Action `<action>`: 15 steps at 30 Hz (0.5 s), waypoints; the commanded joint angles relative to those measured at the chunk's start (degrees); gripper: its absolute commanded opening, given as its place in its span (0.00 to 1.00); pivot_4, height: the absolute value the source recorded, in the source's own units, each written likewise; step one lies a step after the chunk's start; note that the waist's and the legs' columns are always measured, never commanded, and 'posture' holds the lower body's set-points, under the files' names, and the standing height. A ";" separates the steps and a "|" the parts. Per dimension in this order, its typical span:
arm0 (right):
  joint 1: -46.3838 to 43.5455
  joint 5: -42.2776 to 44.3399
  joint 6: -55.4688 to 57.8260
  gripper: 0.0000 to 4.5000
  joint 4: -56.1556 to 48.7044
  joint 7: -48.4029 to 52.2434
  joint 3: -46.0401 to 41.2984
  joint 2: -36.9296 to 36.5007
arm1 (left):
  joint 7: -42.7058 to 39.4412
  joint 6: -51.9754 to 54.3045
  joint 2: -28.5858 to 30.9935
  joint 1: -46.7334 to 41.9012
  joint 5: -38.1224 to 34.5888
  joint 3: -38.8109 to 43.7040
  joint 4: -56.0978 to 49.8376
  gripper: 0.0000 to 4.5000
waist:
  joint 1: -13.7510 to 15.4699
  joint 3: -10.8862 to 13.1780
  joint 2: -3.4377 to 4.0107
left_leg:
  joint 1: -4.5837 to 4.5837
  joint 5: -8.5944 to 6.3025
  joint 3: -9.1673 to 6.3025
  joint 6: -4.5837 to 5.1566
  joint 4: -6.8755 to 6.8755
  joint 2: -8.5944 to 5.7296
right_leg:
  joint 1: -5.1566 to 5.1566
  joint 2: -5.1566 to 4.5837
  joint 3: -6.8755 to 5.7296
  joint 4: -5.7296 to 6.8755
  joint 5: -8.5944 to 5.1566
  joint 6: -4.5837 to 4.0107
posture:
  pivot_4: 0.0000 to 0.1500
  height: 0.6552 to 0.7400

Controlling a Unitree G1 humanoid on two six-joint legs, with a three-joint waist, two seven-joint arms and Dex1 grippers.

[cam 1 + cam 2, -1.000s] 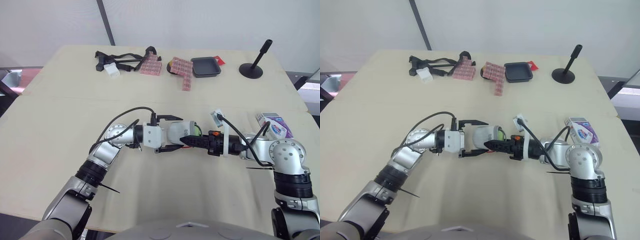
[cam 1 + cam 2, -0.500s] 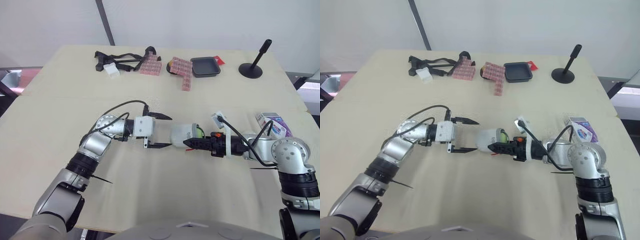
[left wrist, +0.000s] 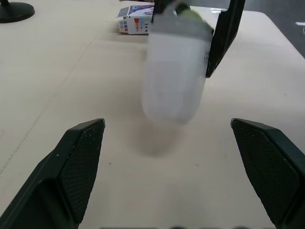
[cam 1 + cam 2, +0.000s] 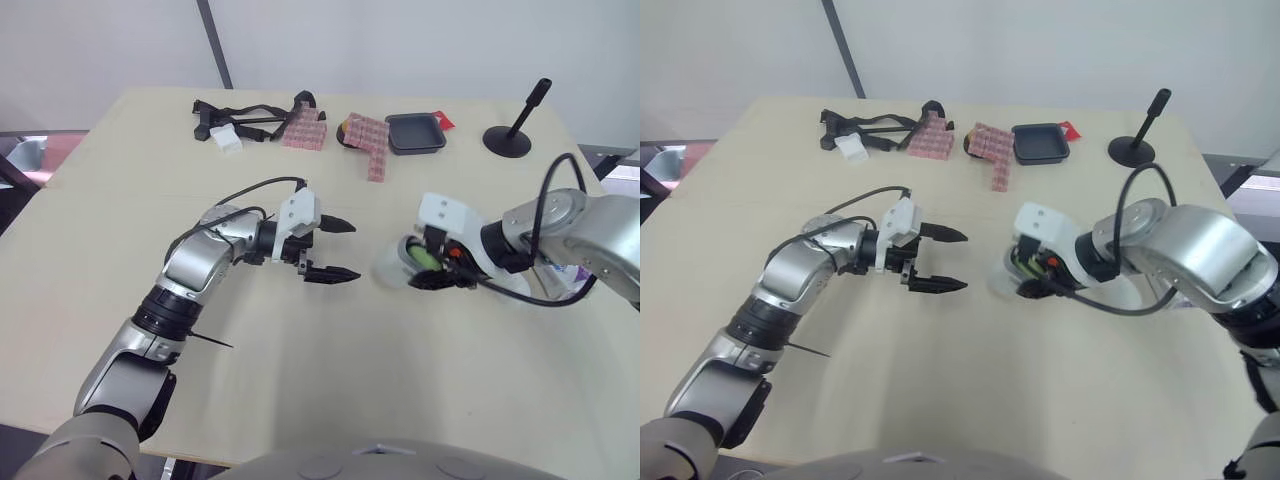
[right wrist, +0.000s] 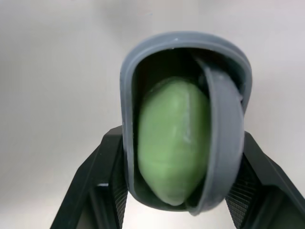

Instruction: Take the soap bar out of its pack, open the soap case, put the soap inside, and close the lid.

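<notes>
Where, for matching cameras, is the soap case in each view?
Left eye: soap case right of centre, in right gripper.
Right eye: soap case just right of centre.
Left wrist: soap case ahead of left gripper.
Right wrist: soap case between gripper fingers.
Shared landmark: green soap inside.

Looks like a robot test lab. Plain beige worktop [image 4: 120, 230] against bare white wall [image 4: 400, 40]. Unrelated test props lined along far edge: stacks of pink plastic blocks [image 4: 303, 132], square black tray [image 4: 413, 133], black round-base stand with tilted stick [image 4: 516, 127], tangle of black straps [image 4: 235, 118].
</notes>
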 commanded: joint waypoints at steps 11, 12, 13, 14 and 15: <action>-7.79 -14.28 -1.87 0.46 -1.08 5.79 11.27 2.29 | 8.04 -2.79 -8.02 0.66 7.47 -5.44 -0.28 1.00 | 0.18 0.02 -0.02 | 0.00 0.00 0.00 -0.01 0.03 0.03 | 0.00 -0.02 0.01 0.07 0.00 0.00 | 1.00 1.00; -7.83 -14.83 -2.27 0.46 -0.95 6.30 11.49 2.43 | 8.26 -2.75 -8.67 0.47 7.52 -5.47 0.12 1.00 | 0.18 0.01 -0.02 | 0.00 0.00 0.00 -0.01 0.03 0.03 | 0.00 -0.02 0.01 0.07 0.00 0.00 | 1.00 1.00; -7.85 -15.40 -2.71 0.46 -0.82 6.82 11.66 2.55 | 8.31 -2.90 -9.17 0.31 7.67 -5.55 0.49 1.00 | 0.17 0.01 -0.02 | 0.00 0.00 0.00 -0.01 0.04 0.03 | 0.00 -0.02 0.02 0.08 0.00 0.00 | 1.00 1.00; -7.85 -15.91 -3.11 0.46 -0.64 7.22 11.71 2.81 | 8.22 -3.29 -9.50 0.22 7.98 -5.75 0.97 1.00 | 0.17 0.02 -0.02 | 0.01 0.00 0.00 -0.01 0.04 0.03 | 0.00 -0.02 0.03 0.08 0.00 0.00 | 1.00 1.00; -7.93 -16.48 -3.67 0.46 -0.44 7.75 11.80 3.04 | 8.01 -3.82 -9.76 0.12 8.33 -5.98 1.60 1.00 | 0.15 0.01 -0.02 | 0.01 0.00 0.01 -0.01 0.04 0.03 | -0.01 -0.02 0.03 0.08 0.00 0.00 | 1.00 1.00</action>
